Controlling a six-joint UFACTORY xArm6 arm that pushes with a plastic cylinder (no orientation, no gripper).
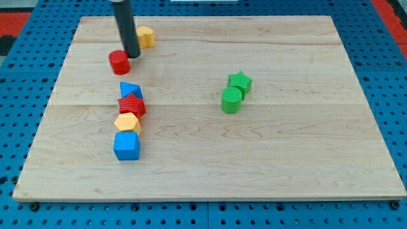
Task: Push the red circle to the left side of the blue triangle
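You see my tip [132, 56], a bare rod with no jaws, touching the red circle [119, 62] upper left, above the blue triangle [130, 90].

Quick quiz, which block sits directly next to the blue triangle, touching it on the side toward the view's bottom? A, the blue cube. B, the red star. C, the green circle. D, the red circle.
B: the red star sits right against the blue triangle on its lower side, while the red circle lies apart above it, by my tip.
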